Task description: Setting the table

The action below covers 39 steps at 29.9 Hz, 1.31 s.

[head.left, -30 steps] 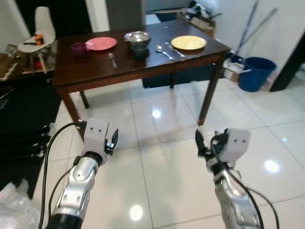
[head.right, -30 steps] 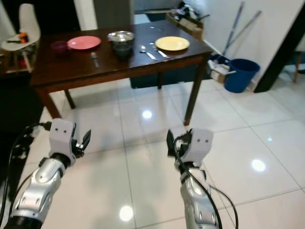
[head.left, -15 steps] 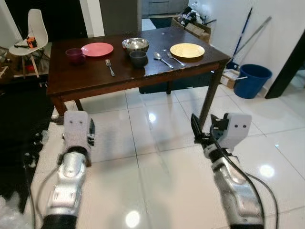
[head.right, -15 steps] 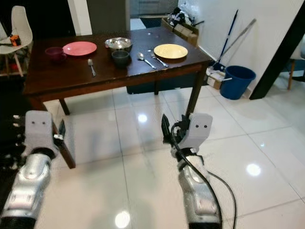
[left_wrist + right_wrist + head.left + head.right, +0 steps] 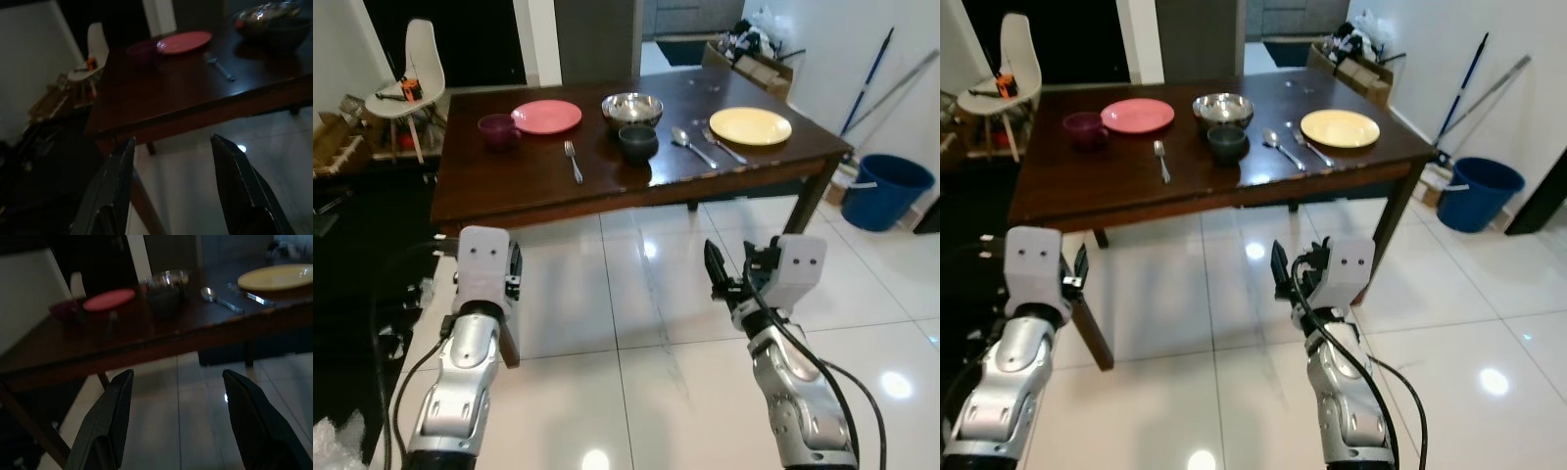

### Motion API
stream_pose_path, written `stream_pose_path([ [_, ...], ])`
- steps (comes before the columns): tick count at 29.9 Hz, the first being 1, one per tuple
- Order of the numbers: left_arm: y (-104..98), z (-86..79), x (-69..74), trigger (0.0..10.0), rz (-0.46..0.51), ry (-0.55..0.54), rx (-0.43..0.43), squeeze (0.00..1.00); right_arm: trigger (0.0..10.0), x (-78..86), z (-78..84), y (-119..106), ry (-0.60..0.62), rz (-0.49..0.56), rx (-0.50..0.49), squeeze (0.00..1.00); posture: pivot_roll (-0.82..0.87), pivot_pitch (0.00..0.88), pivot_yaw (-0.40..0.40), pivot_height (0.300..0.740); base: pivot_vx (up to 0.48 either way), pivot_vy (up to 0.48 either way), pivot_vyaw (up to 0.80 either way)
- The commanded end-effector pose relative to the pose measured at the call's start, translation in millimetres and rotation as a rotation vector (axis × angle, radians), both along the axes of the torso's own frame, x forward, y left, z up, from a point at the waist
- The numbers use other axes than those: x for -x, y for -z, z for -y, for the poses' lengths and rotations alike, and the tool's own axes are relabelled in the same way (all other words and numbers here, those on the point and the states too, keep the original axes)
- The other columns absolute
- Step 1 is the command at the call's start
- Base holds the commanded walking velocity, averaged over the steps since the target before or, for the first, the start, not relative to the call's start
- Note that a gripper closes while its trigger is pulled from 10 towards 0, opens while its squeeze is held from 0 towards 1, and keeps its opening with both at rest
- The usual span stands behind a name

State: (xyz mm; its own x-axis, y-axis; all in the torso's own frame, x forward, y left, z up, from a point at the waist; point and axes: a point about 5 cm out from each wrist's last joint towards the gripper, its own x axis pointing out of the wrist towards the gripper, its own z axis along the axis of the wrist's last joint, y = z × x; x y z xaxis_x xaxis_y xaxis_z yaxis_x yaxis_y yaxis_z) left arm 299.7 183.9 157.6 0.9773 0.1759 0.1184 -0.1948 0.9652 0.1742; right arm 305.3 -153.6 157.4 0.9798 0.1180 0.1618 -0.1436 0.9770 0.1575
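Tableware sits spread over the dark wooden table (image 5: 538, 186), which is the thing to steer by. On its top, from the robot's left to right: a purple cup (image 5: 495, 128), a pink plate (image 5: 546, 116) just beside it, a fork (image 5: 573, 161) nearer the front edge, a steel bowl (image 5: 631, 105) with a dark bowl (image 5: 637, 142) in front of it, then a spoon (image 5: 689, 144), another fork (image 5: 723, 144) and a yellow plate (image 5: 750, 125).

Both arms are raised short of the table, over the shiny tiled floor (image 5: 636, 382). The left gripper (image 5: 171, 186) has its fingers spread and holds nothing; it faces the table's left front corner. The right gripper (image 5: 178, 423) is likewise spread and empty, aimed at the front edge below the dark bowl and spoon.

My guess is the robot is on its approach. To do that well it should close up square to the front edge and stop near enough that neither arm must stretch, keeping both grippers above the tabletop rather than level with the rim.

The left front table leg (image 5: 1087, 328) stands just beside the left gripper and looks like the likeliest snag. A white chair (image 5: 411, 69) with clutter stands off the table's left end, and a blue bucket (image 5: 895, 190) and broom (image 5: 871, 73) lie beyond its right end, well clear.
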Motion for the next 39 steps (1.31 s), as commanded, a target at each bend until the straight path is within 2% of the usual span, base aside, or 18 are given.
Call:
stream_pose_path([
  [1,1,-7.9,4.3,10.0,-0.014,-0.032,-0.014,0.0,10.0,-0.2,-3.3,4,-0.025,-0.021,-0.012,0.0,0.0,0.0,0.078,0.74,0.48,0.0,0.0],
  [2,3,-15.0,10.9,10.0,-0.024,-0.061,-0.013,0.0,10.0,-2.4,-7.8,6,-0.057,-0.032,-0.008,0.0,0.02,0.0,0.072,0.74,0.48,0.0,0.0],
  [6,6,-17.7,15.1,10.0,-0.042,-0.073,-0.006,0.0,10.0,-5.0,-12.0,7,-0.085,-0.039,0.006,0.0,0.02,0.01,0.06,0.74,0.48,0.0,0.0],
  [10,21,-13.8,19.7,10.0,-0.099,-0.063,0.03,0.0,10.0,-6.9,-15.2,4,-0.107,-0.03,0.035,0.0,0.02,0.012,0.056,0.74,0.48,0.0,0.0],
  [15,36,-4.5,21.2,10.0,-0.158,-0.03,0.07,0.0,10.0,-7.8,-8.7,1,-0.091,-0.024,0.054,0.0,-0.01,0.019,0.041,0.74,0.48,0.0,0.0],
  [24,30,4.1,15.3,10.0,-0.141,-0.002,0.082,0.0,10.0,-5.4,-1.7,4,-0.074,-0.032,0.064,0.0,-0.02,0.019,0.052,0.74,0.48,0.0,0.0],
  [33,28,1.9,13.6,10.0,-0.13,-0.006,0.069,0.0,10.0,-4.2,-7.3,11,-0.096,-0.055,0.054,0.0,-0.02,0.02,0.059,0.74,0.48,0.0,0.0],
  [39,27,-8.9,14.7,10.0,-0.132,-0.035,0.054,0.0,10.0,-4.2,-17.4,23,-0.166,-0.113,0.057,0.0,-0.01,0.022,0.06,0.74,0.48,0.0,0.0],
])
